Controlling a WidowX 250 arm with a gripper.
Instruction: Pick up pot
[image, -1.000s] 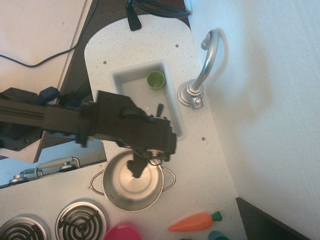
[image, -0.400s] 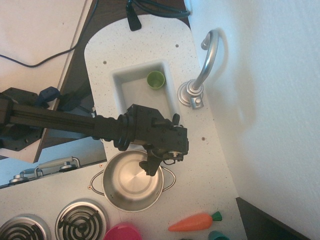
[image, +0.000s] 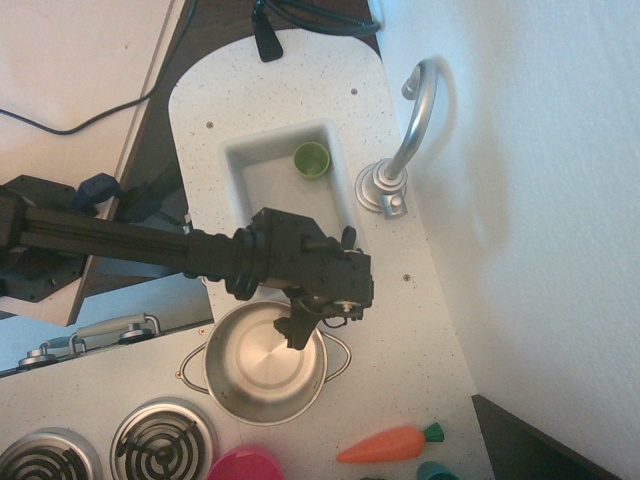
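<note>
The pot (image: 250, 372) is a round shiny steel pot with thin wire loop handles on its left and right sides. It stands on the white speckled counter, just below the sink (image: 240, 165) and beside the stove burners. My gripper (image: 299, 330) hangs from the black arm that reaches in from the left. It is over the pot's upper right rim, with a dark fingertip (image: 297, 336) dipping just inside the rim. The arm's body hides the jaws, so I cannot tell whether they are open or shut.
A small green cup (image: 311, 158) sits in the sink. A grey faucet (image: 418, 112) stands to its right. An orange carrot (image: 385, 444), a pink bowl (image: 245, 466) and a teal object (image: 437, 471) lie near the bottom edge. A burner (image: 163, 440) lies at the lower left.
My gripper moved from the middle of the pot to its upper right rim, then shifted slightly left. The pot has not moved.
</note>
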